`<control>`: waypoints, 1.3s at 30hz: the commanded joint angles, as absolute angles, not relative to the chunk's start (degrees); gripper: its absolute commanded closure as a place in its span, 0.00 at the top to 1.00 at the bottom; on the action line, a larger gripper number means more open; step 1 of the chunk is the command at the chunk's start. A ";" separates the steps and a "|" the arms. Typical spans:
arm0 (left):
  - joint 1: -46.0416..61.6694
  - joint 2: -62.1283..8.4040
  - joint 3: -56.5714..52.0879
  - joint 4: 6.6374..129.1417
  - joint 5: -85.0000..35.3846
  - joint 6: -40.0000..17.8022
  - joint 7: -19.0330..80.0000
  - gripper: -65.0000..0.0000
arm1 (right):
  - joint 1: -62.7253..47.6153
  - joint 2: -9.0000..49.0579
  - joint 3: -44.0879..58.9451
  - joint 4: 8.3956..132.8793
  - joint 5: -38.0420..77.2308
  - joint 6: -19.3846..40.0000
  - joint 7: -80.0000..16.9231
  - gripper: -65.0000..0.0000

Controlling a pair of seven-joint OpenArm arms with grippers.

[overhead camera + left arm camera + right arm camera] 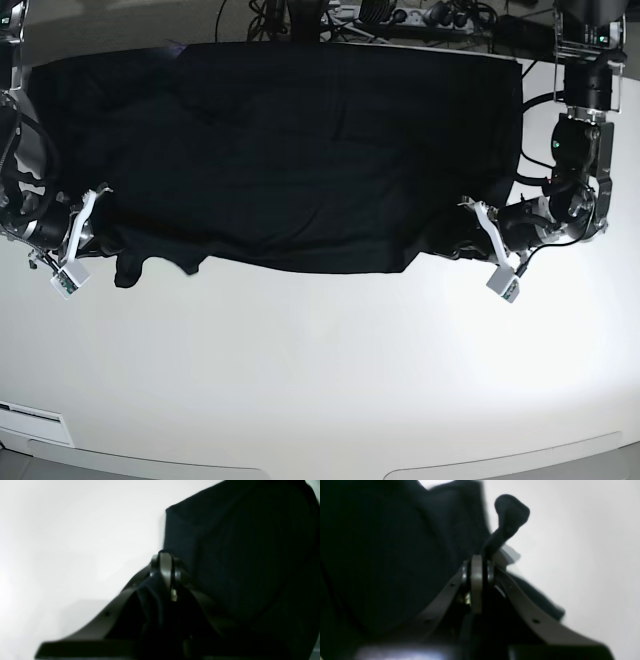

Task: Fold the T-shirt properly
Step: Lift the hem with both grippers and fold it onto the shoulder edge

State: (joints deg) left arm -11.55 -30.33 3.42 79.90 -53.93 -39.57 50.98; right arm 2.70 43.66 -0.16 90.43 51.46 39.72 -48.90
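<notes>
Pinching dark cloth between closed fingers, the left gripper [166,565] grips the T-shirt [300,150] close to its near edge, with fabric bunched over the fingers in its wrist view. The right gripper [481,566] is clamped on the same shirt toward the other side, a rounded flap of cloth poking out past its fingertips. Between them the near edge hangs in a shallow curve over the white table [300,370]. Beyond, the black shirt spreads wide toward the far side, where cables and equipment [400,15] sit.
</notes>
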 commanded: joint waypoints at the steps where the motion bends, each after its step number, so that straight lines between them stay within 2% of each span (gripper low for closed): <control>1: -11.88 -32.03 2.98 82.26 -54.94 -40.00 50.17 0.00 | 2.94 45.89 0.67 91.96 52.58 40.00 -47.59 0.00; 6: -8.38 -36.29 2.98 87.77 -56.69 -40.00 49.98 0.00 | -0.56 47.77 6.39 92.31 56.38 40.00 -48.36 0.00; 10: -7.11 -39.16 2.98 88.92 -58.63 -40.00 49.89 0.00 | -2.81 47.64 13.93 92.31 66.70 40.00 -54.50 0.00; 13: -7.18 -40.38 2.98 88.92 -61.52 -40.00 50.70 0.00 | -4.80 47.64 16.56 92.31 70.37 40.00 -57.84 0.00; 23: -7.18 -43.18 2.98 88.92 -84.33 -40.00 68.34 0.00 | -11.90 47.40 16.64 92.31 67.05 40.00 -58.15 0.00; 27: -7.18 -44.97 2.98 88.92 -85.00 -40.00 72.62 0.00 | -11.88 47.46 16.67 92.31 66.81 40.00 -58.13 0.00; 39: -5.43 -47.16 2.98 88.92 -85.00 -40.00 73.60 0.00 | -11.90 47.35 16.64 92.31 64.01 40.00 -57.74 0.00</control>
State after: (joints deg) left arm -4.64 -45.87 3.49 88.12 -83.83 -39.55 73.43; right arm -12.53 45.84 15.86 91.59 63.44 39.70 -58.72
